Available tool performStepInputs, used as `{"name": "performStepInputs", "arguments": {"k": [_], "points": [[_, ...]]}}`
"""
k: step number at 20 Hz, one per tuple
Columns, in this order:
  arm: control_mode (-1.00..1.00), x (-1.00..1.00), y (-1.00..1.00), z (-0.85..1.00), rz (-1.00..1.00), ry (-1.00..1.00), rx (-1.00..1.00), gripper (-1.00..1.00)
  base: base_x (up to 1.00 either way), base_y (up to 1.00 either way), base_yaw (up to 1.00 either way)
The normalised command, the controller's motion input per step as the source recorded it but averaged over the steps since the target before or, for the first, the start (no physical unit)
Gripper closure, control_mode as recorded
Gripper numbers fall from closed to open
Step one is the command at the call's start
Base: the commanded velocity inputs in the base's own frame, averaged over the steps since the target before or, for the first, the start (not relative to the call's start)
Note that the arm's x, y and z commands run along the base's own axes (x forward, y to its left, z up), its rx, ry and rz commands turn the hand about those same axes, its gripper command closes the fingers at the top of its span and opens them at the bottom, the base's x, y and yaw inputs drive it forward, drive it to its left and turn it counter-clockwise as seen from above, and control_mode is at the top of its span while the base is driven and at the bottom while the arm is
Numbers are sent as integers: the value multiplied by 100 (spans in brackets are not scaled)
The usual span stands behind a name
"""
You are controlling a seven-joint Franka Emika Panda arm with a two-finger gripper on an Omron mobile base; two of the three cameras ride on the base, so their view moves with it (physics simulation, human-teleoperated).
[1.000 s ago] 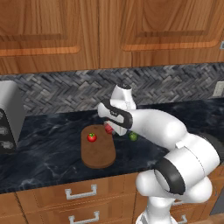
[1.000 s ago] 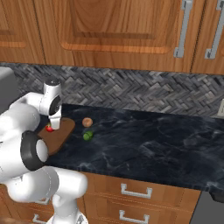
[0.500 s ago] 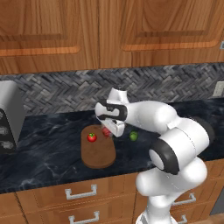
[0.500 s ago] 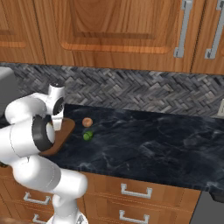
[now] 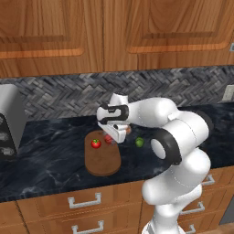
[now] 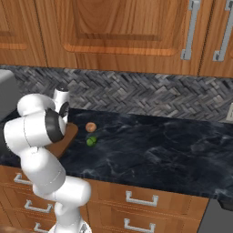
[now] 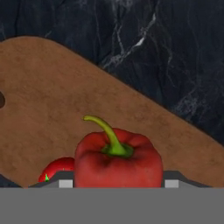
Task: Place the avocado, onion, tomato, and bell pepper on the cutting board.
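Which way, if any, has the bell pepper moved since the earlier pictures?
Yes. The bell pepper, held in the fingers, came leftward in the left base view, further over the cutting board toward the tomato.

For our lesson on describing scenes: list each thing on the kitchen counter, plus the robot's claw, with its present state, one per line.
Brown wooden cutting board: flat on counter, carrying tomato.
Bright red round tomato: resting on board.
Deep red bell pepper: gripped in claw, above board.
Green round avocado: on counter, off board.
Tan round onion: on counter, off board.
Claw: shut on bell pepper.
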Motion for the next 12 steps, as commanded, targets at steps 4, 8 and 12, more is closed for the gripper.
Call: {"name": "performStepInputs", "arguments": {"k": [4,8,12], "points": [[-100,18,13,-21,-1,6,0,100,0,0,0],[-100,11,10,-20,-2,4,0,100,0,0,0],[-100,0,2,-16,-1,2,0,100,0,0,0]]}}
